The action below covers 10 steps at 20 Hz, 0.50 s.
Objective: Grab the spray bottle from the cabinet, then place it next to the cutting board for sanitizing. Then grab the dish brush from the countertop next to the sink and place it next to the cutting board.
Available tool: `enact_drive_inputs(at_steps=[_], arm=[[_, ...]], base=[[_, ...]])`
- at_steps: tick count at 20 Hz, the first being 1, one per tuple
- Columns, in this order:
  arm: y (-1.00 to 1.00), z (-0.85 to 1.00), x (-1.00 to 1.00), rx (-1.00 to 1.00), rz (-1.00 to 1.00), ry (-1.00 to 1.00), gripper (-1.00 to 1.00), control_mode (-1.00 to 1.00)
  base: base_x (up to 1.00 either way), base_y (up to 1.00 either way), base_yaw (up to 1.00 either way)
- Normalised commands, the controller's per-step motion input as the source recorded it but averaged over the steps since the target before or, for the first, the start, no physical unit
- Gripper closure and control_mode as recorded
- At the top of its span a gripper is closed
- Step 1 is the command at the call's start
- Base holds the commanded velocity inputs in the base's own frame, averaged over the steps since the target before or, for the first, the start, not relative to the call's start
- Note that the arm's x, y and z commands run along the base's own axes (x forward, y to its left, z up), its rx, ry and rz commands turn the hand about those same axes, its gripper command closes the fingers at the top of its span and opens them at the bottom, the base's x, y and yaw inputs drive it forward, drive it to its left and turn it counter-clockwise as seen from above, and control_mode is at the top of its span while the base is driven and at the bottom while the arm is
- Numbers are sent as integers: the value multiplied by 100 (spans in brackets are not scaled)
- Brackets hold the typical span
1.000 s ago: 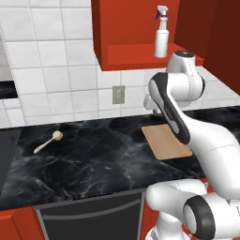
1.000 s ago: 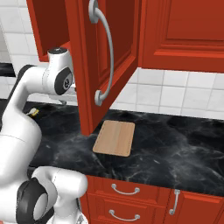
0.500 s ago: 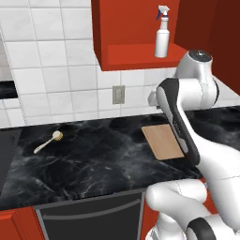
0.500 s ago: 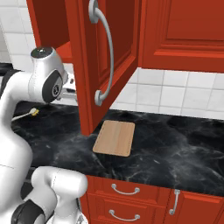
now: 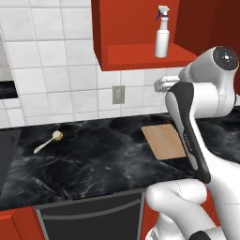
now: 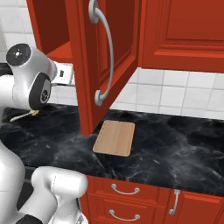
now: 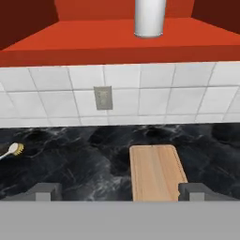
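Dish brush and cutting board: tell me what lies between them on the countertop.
Nothing: in the left base view, bare black countertop runs from the dish brush to the cutting board.

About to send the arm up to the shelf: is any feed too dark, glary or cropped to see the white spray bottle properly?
Left base view: white translucent spray bottle evenly lit and sharp against the bright red wall cabinet. Hand view: only its lower body shows, the top cropped off; the recess sides fall into dark shadow. Right base view: the open red cabinet door blocks the shelf. No strong glare on the glossy black marble-look countertop.
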Motion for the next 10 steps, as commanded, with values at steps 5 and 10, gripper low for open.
enact_drive_inputs(at_steps=[5,10], arm=[[-2,70,-15,-9,0,-22,-100,-100],[-11,72,-19,-2,0,-13,-100,-100]], base=[[0,0,0],[0,0,0]])
